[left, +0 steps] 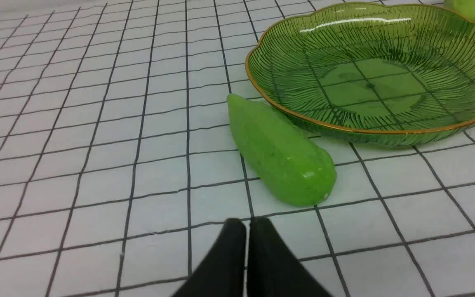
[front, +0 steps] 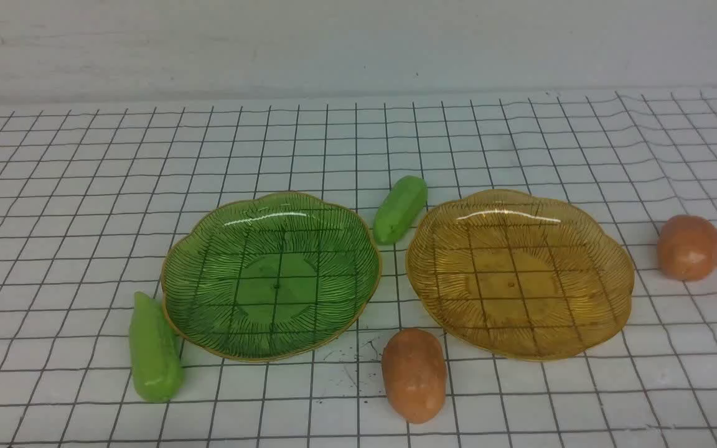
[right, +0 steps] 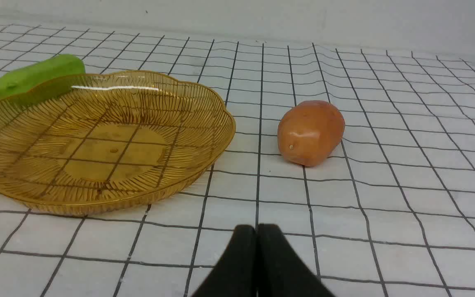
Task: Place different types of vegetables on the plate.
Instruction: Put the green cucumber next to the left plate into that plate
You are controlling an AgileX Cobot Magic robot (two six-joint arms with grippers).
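A green glass plate and an amber glass plate stand side by side, both empty. One green cucumber piece lies at the green plate's near left; it also shows in the left wrist view. A second cucumber piece lies between the plates at the back. One potato lies in front between the plates. Another potato lies right of the amber plate, also in the right wrist view. My left gripper and right gripper are shut and empty, short of these; neither shows in the front view.
A white cloth with a black grid covers the table. A pale wall stands behind its far edge. The amber plate and the back cucumber show in the right wrist view; the green plate in the left.
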